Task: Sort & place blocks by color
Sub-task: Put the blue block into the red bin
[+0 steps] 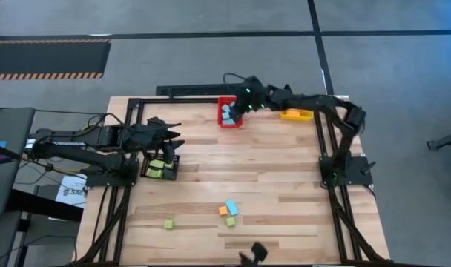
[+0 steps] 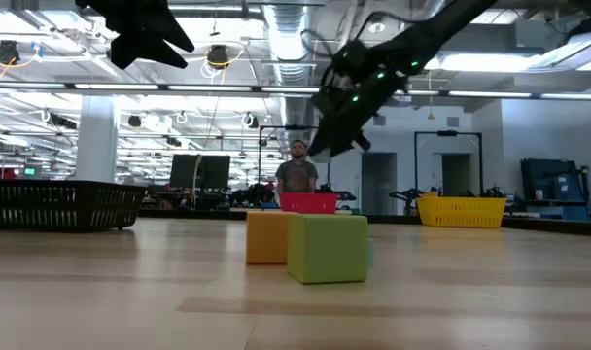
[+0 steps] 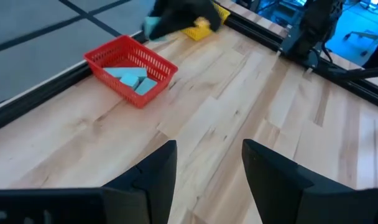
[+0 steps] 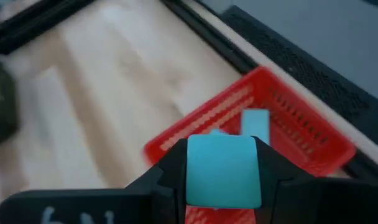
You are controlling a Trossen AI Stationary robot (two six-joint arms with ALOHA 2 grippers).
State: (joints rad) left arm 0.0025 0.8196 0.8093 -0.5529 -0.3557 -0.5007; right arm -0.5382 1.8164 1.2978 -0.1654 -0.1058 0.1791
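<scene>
My right gripper (image 4: 223, 163) is shut on a light blue block (image 4: 223, 177) and hovers over the red bin (image 1: 229, 122) at the table's far edge. That bin holds several light blue blocks (image 3: 134, 78). My left gripper (image 3: 209, 165) is open and empty. It hangs at the table's left side (image 1: 172, 138) above the black bin (image 1: 161, 167), which has green blocks in it. A light blue block (image 1: 232, 207), an orange block (image 1: 223, 211) and two green blocks (image 1: 230, 221) (image 1: 168, 223) rest flat on the table near its near edge. My right gripper pinches the light blue block between its two fingers, one on each of two opposite side faces (image 4: 195, 180). The fingers slant down from the table's right side. The block is lifted clear and sits above the red bin's near rim (image 4: 195, 134).
A yellow bin (image 1: 296, 114) with orange blocks stands to the right of the red one on the far edge. A black frame rail (image 1: 318, 148) runs along the table's sides. A person (image 2: 297, 173) stands in the room far behind. Bare wood lies across the table's middle.
</scene>
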